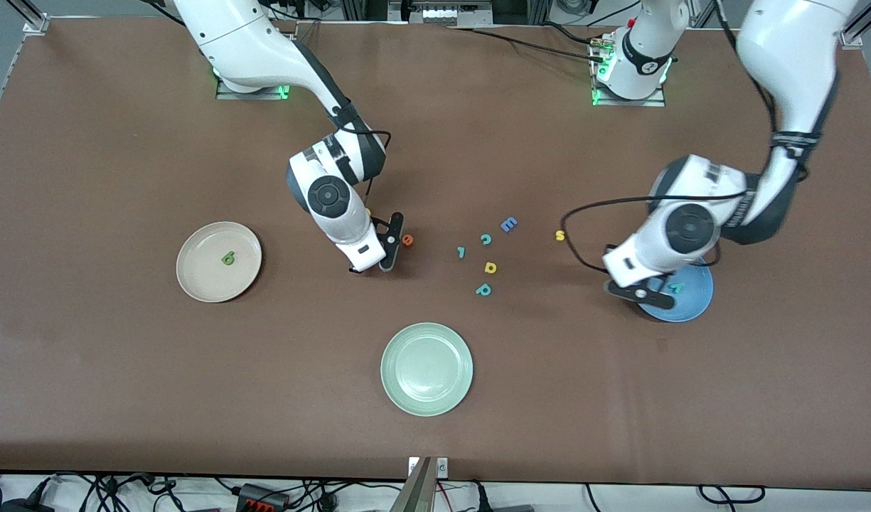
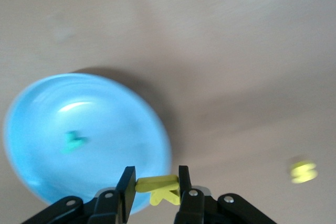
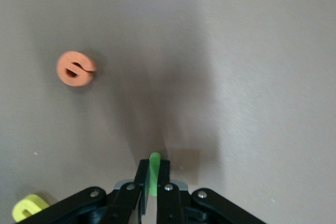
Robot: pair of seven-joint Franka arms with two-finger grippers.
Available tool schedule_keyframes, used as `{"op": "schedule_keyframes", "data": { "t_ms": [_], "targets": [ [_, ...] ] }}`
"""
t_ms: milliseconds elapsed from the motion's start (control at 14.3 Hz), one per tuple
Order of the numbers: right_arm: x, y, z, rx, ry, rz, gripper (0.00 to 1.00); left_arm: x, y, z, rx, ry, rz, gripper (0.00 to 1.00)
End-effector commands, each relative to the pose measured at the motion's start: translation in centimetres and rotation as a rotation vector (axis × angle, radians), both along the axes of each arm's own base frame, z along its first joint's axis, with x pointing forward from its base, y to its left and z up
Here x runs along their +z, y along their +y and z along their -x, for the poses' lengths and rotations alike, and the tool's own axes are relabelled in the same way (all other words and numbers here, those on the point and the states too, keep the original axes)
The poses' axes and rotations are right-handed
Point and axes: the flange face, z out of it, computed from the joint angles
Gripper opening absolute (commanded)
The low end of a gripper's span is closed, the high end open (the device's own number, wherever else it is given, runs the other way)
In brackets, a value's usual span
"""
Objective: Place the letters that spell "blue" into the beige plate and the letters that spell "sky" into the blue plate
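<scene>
Two grippers each hold one letter. The right gripper (image 3: 153,178), over the table beside the orange e (image 1: 407,240), pinches the thin light-green l (image 3: 154,172). The left gripper (image 2: 156,184) is over the blue plate (image 1: 693,299), its fingers closed on the yellow k (image 2: 160,188).

The teal y (image 1: 676,287) lies in the blue plate. The dark green b (image 1: 227,258) lies in the beige plate (image 1: 200,281), at about nine o'clock from the right gripper. The yellow s (image 1: 560,235) sits on the table.

Next, the k probably needs letting go over the blue plate. The l needs a carry to the beige one.

The letters look like soft foam. The plates are round and smooth.
</scene>
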Motion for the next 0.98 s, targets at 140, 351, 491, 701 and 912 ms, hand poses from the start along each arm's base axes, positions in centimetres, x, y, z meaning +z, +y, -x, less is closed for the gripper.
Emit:
{"op": "schedule_keyframes", "data": {
  "t_ms": [140,351,491,701,912],
  "targets": [
    [4.6,-6.8,-3.8,-0.197,0.028,0.008,0.0,-2.7,6.9,0.7,-0.05,0.066,0.031,0.13],
    [7.1,-14.0,-5.5,-0.336,0.085,0.1,0.0,-4.9,6.8,1.9,-0.047,0.073,0.05,0.16],
    [7.9,-17.0,-5.5,-0.398,0.144,0.146,0.0,-6.0,7.0,2.5,-0.039,0.069,0.063,0.33],
    [7.4,-22.0,-5.5,-0.527,0.208,0.202,0.0,-5.4,6.9,2.2,-0.054,0.061,0.064,1.0],
    [5.6,-25.4,-5.4,-0.63,0.244,0.227,0.0,-3.6,3.7,2.4,-0.068,0.061,0.062,1.0]
  ]
}}
